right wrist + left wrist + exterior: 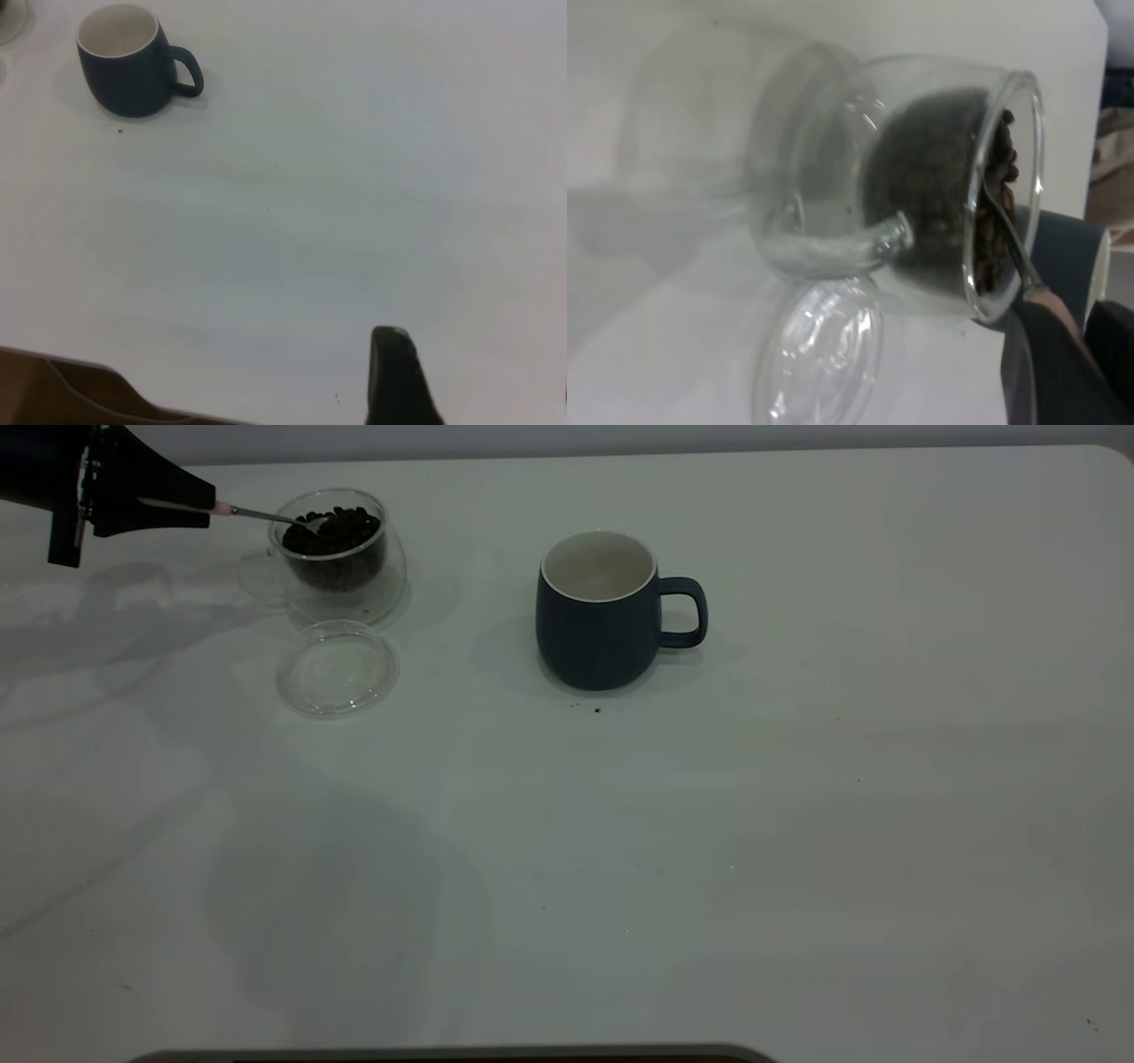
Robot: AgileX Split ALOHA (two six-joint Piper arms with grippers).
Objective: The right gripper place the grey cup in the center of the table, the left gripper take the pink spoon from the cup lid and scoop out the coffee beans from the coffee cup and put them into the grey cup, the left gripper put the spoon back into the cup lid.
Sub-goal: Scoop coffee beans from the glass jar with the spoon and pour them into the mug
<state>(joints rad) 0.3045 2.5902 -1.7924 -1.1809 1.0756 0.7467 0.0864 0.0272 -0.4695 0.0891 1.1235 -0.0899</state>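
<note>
My left gripper [209, 509] hangs at the table's far left corner, shut on the pink spoon [257, 514] by its handle. The spoon's metal bowl dips among the coffee beans [335, 530] inside the clear coffee cup [341, 558]. In the left wrist view the spoon [1010, 239] crosses the cup's rim into the beans [997, 212]. The cup lid [337, 669] lies empty just in front of the coffee cup. The grey cup [594, 624] stands upright near the table's middle, handle to the right, nothing inside. My right gripper [478, 390] is open over bare table, far from the grey cup [124, 75].
A few dark specks [596, 710] lie on the white table [709, 824] just in front of the grey cup. The table's near edge [443, 1056] runs along the bottom of the exterior view. The right arm is outside the exterior view.
</note>
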